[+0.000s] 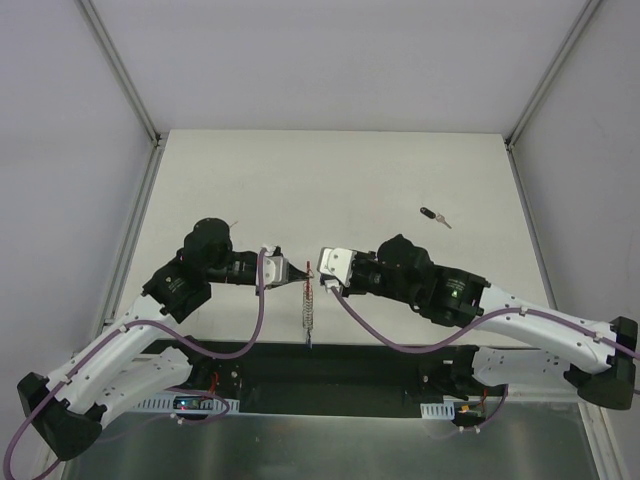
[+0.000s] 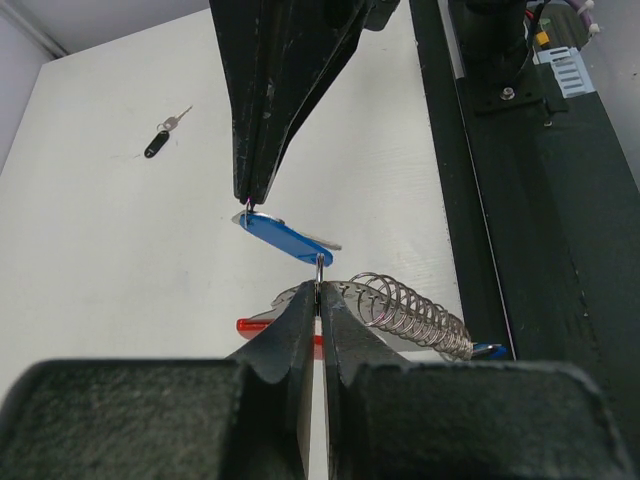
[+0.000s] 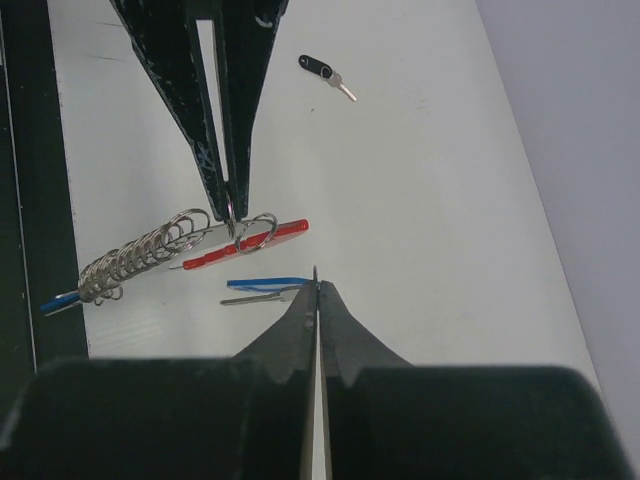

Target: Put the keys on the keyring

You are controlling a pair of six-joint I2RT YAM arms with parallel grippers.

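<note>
Count: blue key (image 3: 265,283) one, black key (image 3: 318,68) one, keyring (image 3: 285,230) one.

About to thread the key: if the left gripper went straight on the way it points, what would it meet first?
Probably the blue key, held by the right gripper just past the ring, which is pinched by the left gripper in its shut jaws. Depth is unclear, so it might slip beneath.

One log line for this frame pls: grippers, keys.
left gripper: shut on keyring | right gripper: shut on blue key | black key: loose on table, apart | blue key threaded: cannot tell
</note>
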